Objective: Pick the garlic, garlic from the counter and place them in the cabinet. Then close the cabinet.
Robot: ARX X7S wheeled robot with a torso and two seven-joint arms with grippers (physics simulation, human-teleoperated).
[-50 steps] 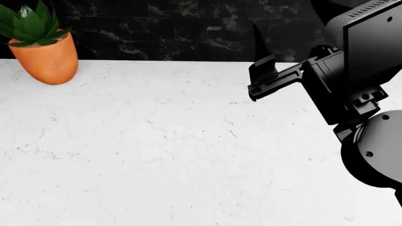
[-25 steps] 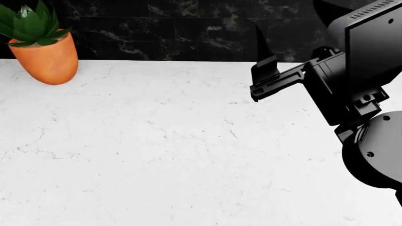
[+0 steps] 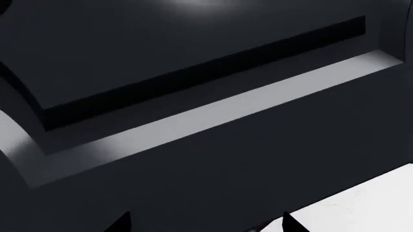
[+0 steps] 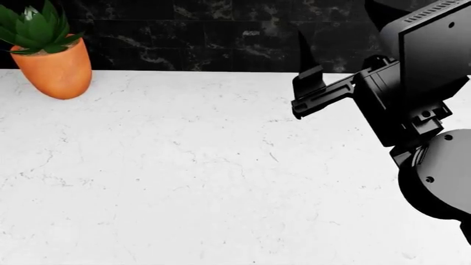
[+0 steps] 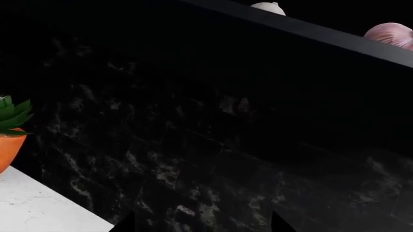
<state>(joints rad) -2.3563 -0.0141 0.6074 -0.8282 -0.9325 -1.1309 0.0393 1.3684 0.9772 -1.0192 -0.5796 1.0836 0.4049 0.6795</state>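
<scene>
Both garlic bulbs show only in the right wrist view, resting above a dark cabinet ledge [image 5: 310, 34]: the white garlic [image 5: 268, 7] and the pinkish-purple garlic [image 5: 391, 35], each partly hidden by that edge. My right gripper [image 5: 201, 223] is open and empty, pointing at the black wall below the ledge. In the head view the right gripper [image 4: 335, 33] is raised over the back of the white counter [image 4: 184, 165]. My left gripper [image 3: 205, 223] is open with nothing between its fingertips, close against a dark cabinet panel [image 3: 193, 96]. No garlic lies on the counter in the head view.
An orange plant pot [image 4: 53, 69] with a green succulent stands at the counter's back left, and also shows as the pot [image 5: 7, 145] in the right wrist view. Black marbled wall tiles [image 4: 184, 33] back the counter. My right arm [image 4: 427, 138] fills the right side.
The right gripper drifted a few pixels right and came back; otherwise nothing has visibly changed.
</scene>
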